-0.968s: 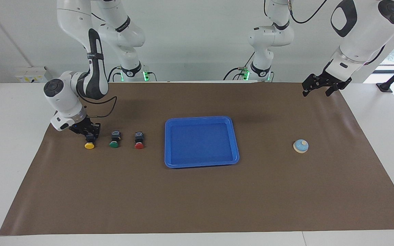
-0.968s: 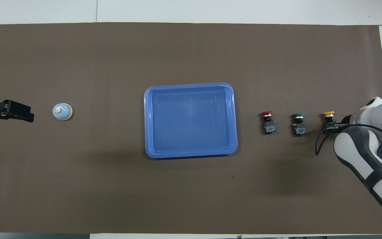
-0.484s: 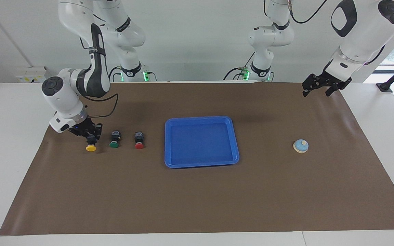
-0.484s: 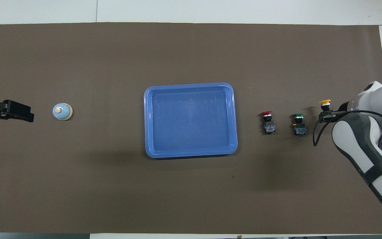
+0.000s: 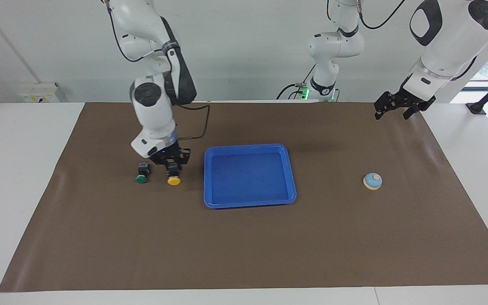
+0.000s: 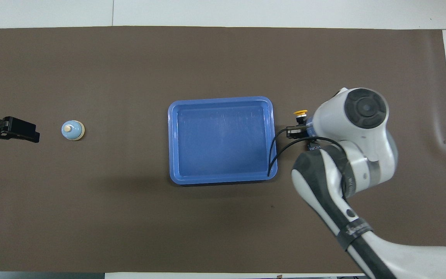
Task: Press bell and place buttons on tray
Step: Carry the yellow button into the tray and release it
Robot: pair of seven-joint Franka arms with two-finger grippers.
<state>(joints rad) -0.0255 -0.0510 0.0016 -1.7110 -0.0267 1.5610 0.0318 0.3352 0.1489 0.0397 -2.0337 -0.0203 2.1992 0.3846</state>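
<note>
Right gripper (image 5: 173, 164): carried on the white arm from the right arm's end of the table, hung low over the brown mat just beside the tray; its fingers are clamped together on the black body of the yellow-capped push-button.
Yellow-capped push-button (image 5: 173, 178): held in the right gripper, round cap lowest in the facing view; in the overhead view its cap (image 6: 300, 112) shows just beside the tray's rim, with the white wrist covering what lies under it.
Green-capped push-button (image 5: 142, 174): a small black blocky switch with a round green cap, lying on the mat just beside the right gripper, toward the right arm's end of the table; it is hidden under the arm in the overhead view.
Red-capped push-button: cannot be made out in either view.
Tray (image 5: 250, 200): a bright blue rectangular plastic tray with rounded corners and a raised rim, set at the middle of the mat; nothing is seen in it.
Bell (image 5: 372, 181): a small light-blue dome with a cream base rim and a pale orange knob, standing on the mat well apart from the tray, toward the left arm's end.
Left gripper (image 5: 391, 109): held waiting in the air over the mat's edge at the left arm's end, fingers spread apart, nothing between them.
Mat (image 5: 244, 245): a brown sheet covering most of the white table.
</note>
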